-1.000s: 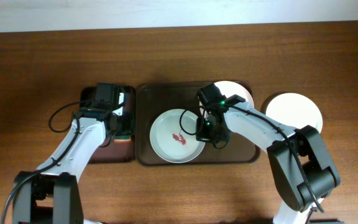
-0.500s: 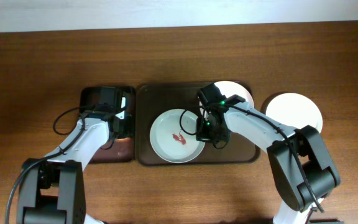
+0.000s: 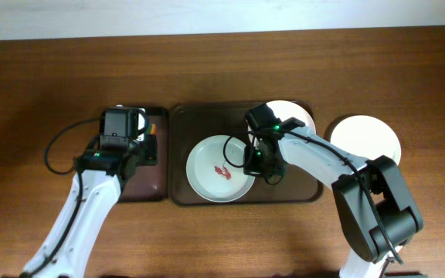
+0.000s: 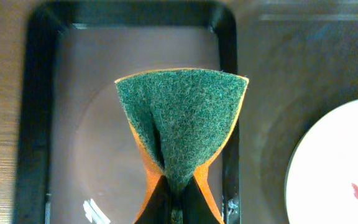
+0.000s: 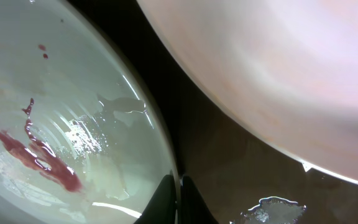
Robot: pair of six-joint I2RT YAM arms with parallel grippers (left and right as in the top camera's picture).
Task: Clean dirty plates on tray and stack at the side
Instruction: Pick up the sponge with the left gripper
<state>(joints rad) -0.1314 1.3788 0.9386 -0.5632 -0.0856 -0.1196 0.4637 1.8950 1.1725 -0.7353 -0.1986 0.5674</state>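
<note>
Left tool (image 4: 178, 190) clenched on the green-orange sponge (image 4: 182, 118), seemingly above the narrow tray (image 4: 37, 124). Right tool (image 5: 179, 193) pinches the rim of the smeared plate (image 5: 55, 112) on the large tray (image 3: 288, 193).

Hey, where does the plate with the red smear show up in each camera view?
Overhead: the smeared plate sits in the front left part of the tray, at picture centre.
Left wrist: only its left part shows, at the lower right edge.
Right wrist: it fills the left half.
Shared landmark: the red smear on it, seen in all three views.
</note>
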